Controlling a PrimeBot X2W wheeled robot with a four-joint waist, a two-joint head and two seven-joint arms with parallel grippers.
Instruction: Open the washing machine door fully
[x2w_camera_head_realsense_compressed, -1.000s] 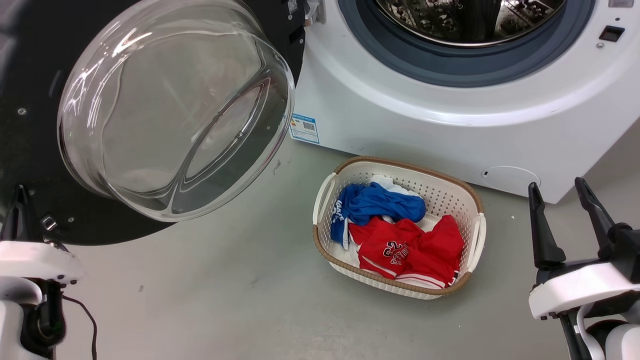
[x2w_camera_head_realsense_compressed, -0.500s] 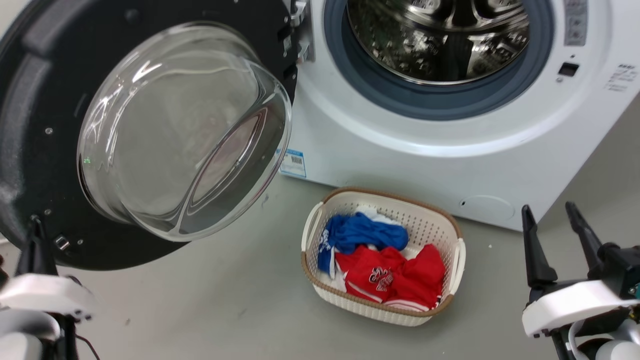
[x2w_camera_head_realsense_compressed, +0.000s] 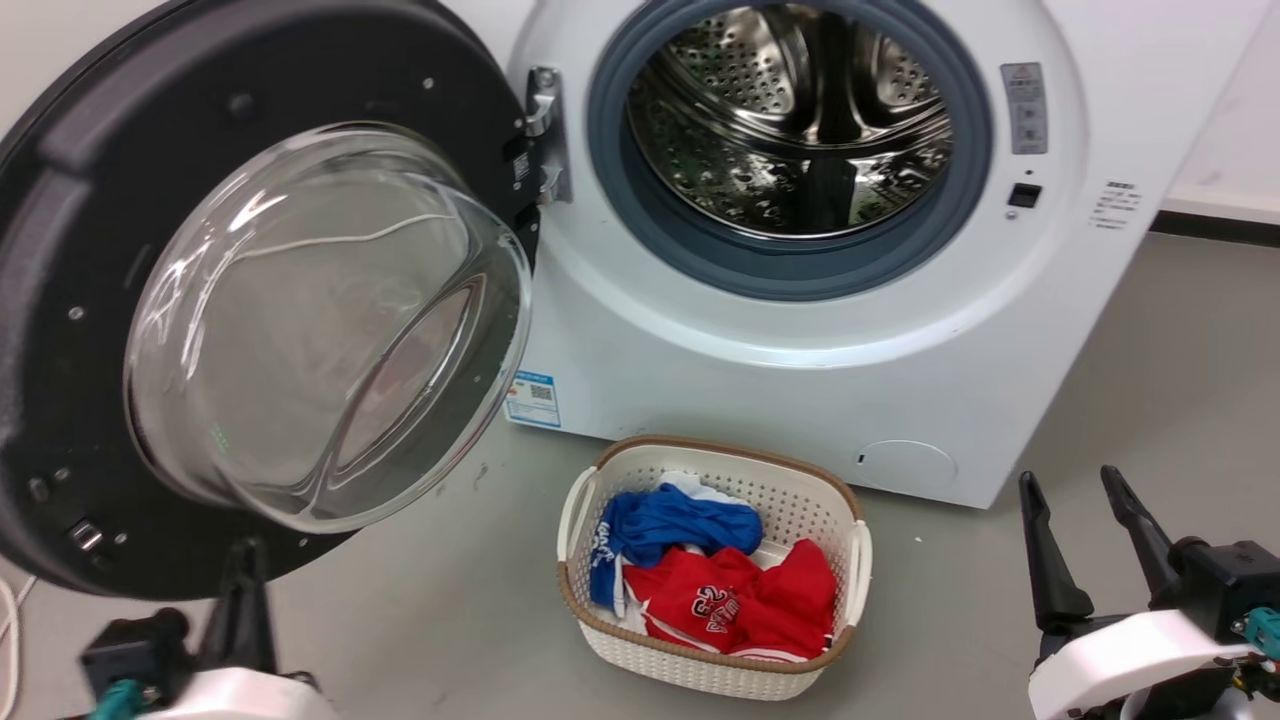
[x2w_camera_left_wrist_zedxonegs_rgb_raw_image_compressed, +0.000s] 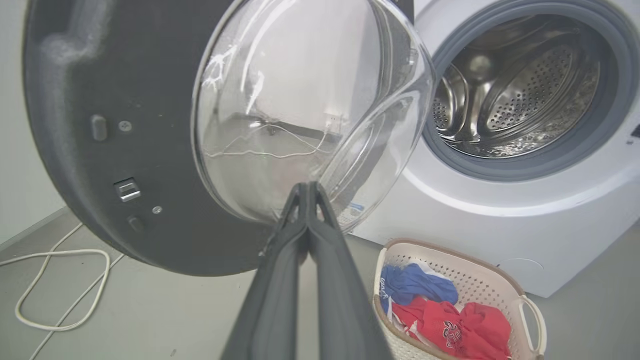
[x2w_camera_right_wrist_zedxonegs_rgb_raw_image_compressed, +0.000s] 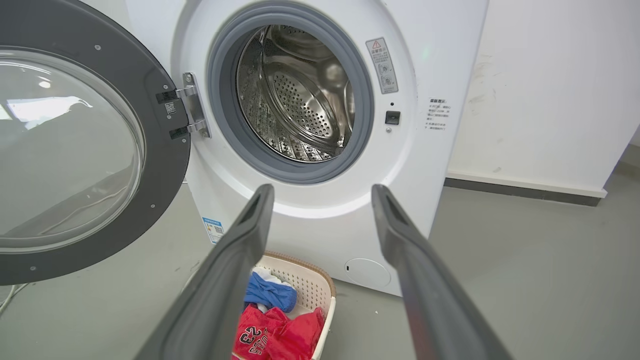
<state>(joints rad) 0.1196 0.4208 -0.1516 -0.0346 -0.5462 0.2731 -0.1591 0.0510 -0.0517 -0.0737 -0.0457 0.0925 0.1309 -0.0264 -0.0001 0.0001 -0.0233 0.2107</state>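
We see the washing machine door (x2w_camera_head_realsense_compressed: 80, 250) swung wide to the left of the steel drum (x2w_camera_head_realsense_compressed: 790, 130), our left gripper (x2w_camera_left_wrist_zedxonegs_rgb_raw_image_compressed: 305, 192) near its lower edge with jaws clenched on nothing, our right gripper (x2w_camera_right_wrist_zedxonegs_rgb_raw_image_compressed: 322, 195) with jaws released.

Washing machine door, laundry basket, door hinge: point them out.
washing machine door (x2w_camera_head_realsense_compressed: 320, 320), head view, glass bowl window.
laundry basket (x2w_camera_head_realsense_compressed: 810, 510), head view, inner back wall.
door hinge (x2w_camera_right_wrist_zedxonegs_rgb_raw_image_compressed: 195, 105), right wrist view, metal plate.
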